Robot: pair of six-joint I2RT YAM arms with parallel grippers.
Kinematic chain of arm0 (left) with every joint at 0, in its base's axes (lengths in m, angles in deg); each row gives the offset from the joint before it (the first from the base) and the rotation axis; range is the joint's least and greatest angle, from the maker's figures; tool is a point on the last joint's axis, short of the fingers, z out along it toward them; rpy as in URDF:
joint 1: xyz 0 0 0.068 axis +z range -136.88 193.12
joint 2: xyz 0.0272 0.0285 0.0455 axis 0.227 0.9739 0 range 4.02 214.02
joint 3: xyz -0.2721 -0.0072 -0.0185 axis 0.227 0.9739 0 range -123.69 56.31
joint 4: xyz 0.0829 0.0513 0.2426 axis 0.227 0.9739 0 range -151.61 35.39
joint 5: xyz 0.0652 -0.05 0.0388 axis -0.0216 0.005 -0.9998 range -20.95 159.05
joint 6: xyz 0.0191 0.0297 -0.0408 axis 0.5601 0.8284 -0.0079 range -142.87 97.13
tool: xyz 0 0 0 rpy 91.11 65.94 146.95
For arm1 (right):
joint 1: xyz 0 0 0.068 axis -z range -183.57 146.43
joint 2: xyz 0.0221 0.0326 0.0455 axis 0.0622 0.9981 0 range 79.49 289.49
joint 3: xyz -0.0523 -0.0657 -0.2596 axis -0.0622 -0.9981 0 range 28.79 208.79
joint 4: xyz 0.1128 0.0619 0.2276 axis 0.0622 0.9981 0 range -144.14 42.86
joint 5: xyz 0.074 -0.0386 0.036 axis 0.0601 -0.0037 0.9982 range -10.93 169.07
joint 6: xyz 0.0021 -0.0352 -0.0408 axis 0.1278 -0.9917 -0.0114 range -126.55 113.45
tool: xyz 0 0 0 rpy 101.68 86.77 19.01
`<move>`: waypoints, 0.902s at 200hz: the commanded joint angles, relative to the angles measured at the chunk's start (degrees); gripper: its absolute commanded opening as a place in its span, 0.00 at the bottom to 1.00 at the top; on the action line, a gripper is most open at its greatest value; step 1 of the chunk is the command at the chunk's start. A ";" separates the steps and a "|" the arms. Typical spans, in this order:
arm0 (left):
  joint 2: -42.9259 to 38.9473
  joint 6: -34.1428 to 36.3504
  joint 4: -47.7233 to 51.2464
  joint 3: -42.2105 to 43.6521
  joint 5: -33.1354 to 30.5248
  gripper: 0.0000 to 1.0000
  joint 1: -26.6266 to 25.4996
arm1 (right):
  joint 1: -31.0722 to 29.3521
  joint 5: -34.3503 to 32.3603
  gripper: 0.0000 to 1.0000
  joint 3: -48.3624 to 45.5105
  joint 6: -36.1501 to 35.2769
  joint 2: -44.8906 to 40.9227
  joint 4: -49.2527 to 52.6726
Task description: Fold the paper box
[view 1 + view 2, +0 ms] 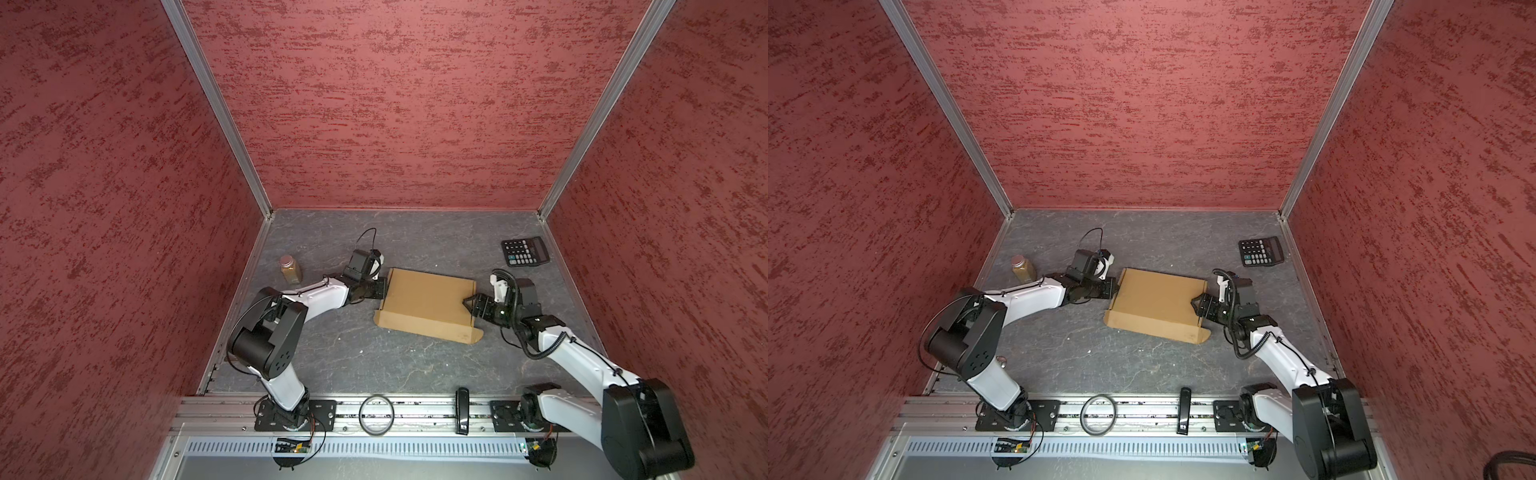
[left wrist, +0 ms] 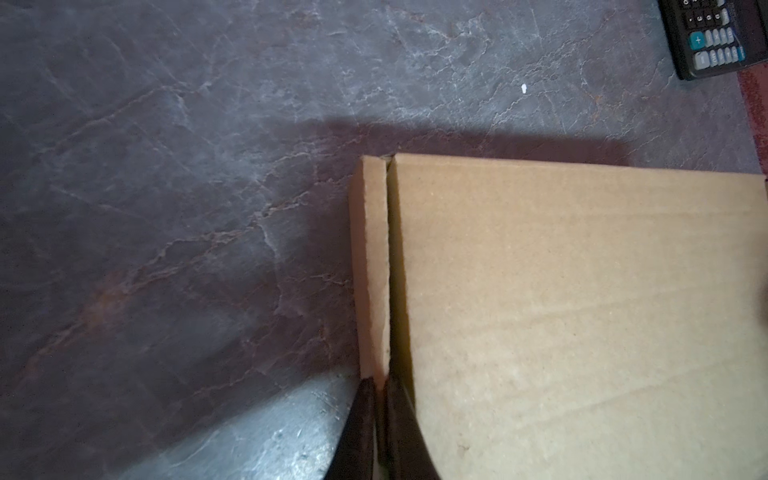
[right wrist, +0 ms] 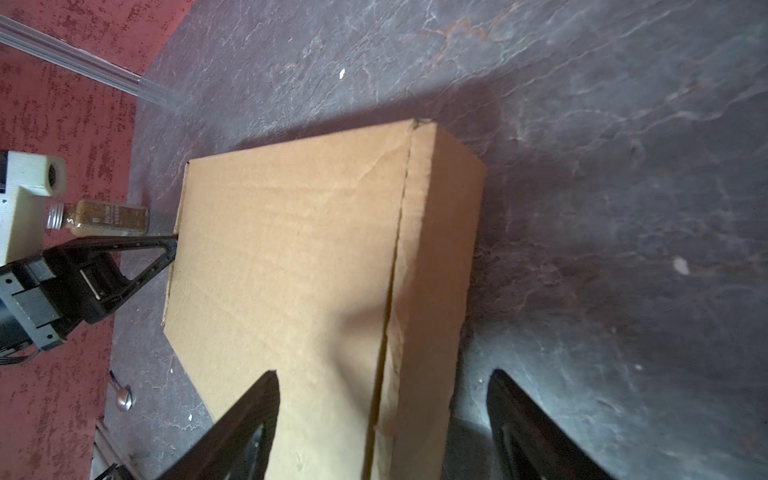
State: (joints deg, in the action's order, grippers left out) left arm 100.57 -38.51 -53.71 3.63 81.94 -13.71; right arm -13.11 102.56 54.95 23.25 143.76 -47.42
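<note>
Jaws of left gripper clamping thin side wall of paper box. Right gripper jaws standing wide apart, straddling opposite edge. Paper box lying partly folded mid-table, between both grippers.

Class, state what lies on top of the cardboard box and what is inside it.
Nothing lies on the box; the open right gripper straddles one edge. The box's lid is down, so its inside cannot be seen.

Left end effector clamped, right end effector agape.
</note>
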 commanded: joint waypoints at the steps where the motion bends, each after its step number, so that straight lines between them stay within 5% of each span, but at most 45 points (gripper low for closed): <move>1: 2.32 0.29 1.95 1.80 -1.64 0.10 0.54 | 0.58 3.63 0.80 -1.55 1.97 1.06 -4.96; 180: 3.90 -0.17 0.54 2.15 -1.29 0.10 0.22 | 1.55 20.46 0.78 -7.58 16.49 13.82 -43.00</move>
State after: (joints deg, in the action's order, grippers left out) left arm 101.89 -38.68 -56.18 4.04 81.50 -13.49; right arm -11.69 119.60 47.78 36.65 157.29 -82.22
